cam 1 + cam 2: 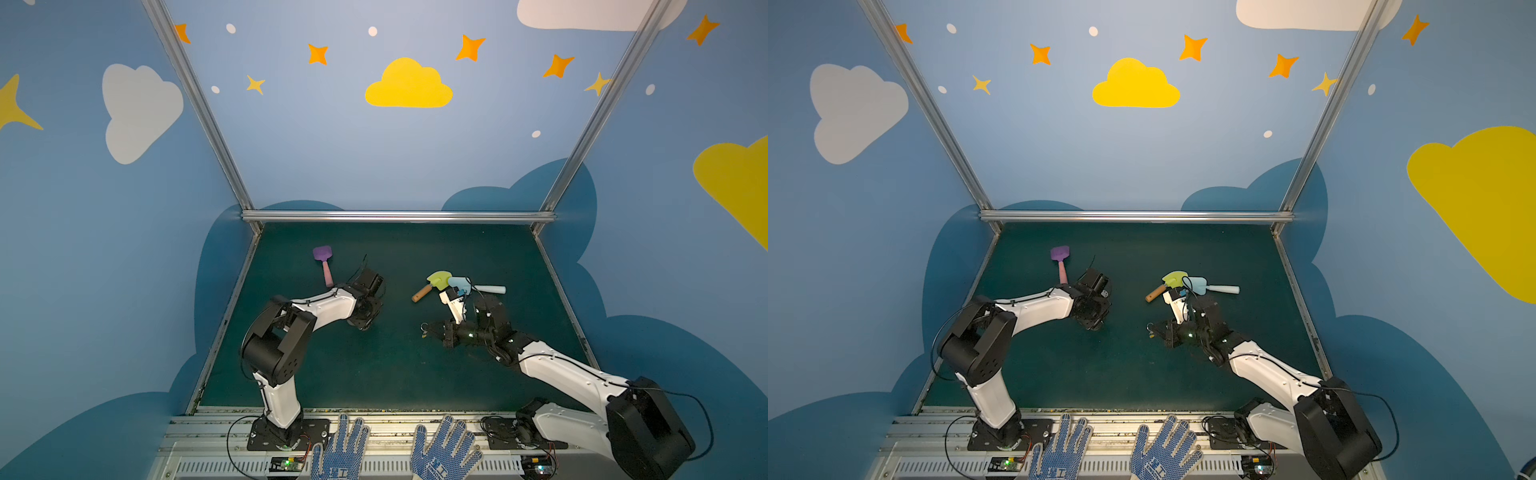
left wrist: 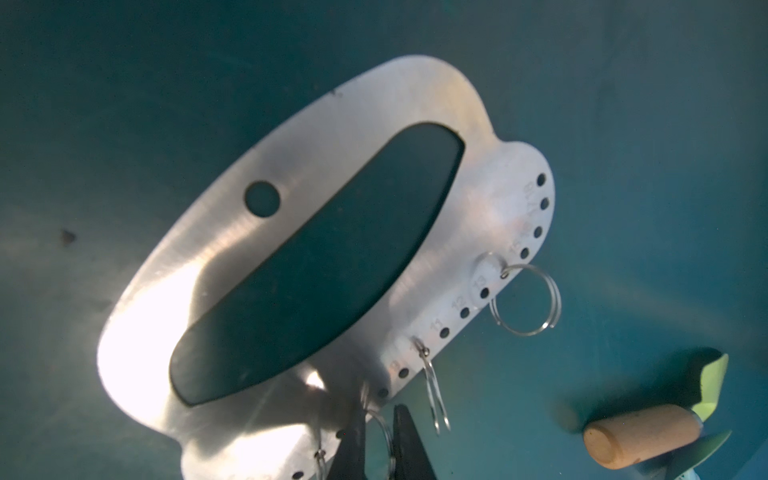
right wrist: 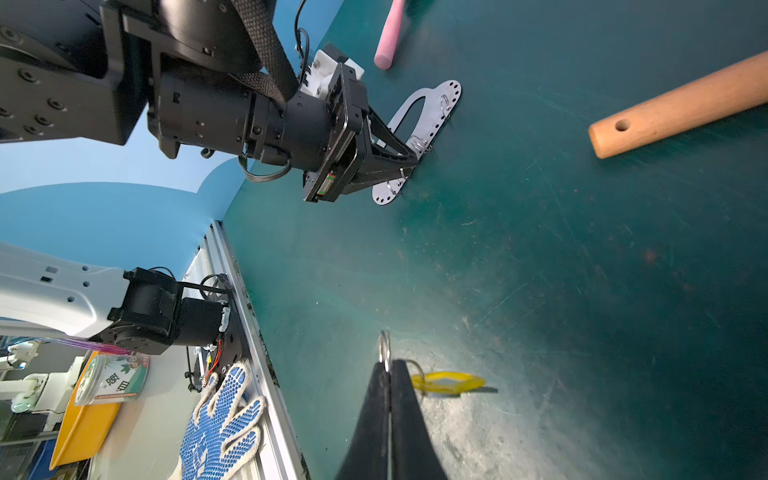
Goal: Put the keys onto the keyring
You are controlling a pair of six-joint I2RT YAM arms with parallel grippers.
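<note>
On the dark green mat (image 1: 374,374), a flat grey oval keyring plate (image 2: 332,124) is stamped 11, 12, 13. The left gripper (image 2: 379,409) has narrow jaws astride a small wire ring (image 2: 388,436) on the plate; whether it grips is unclear. At three o'clock, the right gripper (image 3: 388,368) pinches the yellow-tagged keys (image 3: 446,382).

Left arm (image 1: 324,307) and right arm (image 1: 569,374) are wearing white shells over black, screw-dotted joint housings; thin black cables (image 3: 266,178) are trailing alongside. Left tool (image 2: 379,419) and right tool (image 3: 387,368) are tapering to black wedges.

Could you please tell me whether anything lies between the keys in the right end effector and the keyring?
Nothing visible does. In the right wrist view, only bare green mat lies between the keys, pinched by the right end effector, and the keyring. The wooden shovel handle lies off to one side.
</note>
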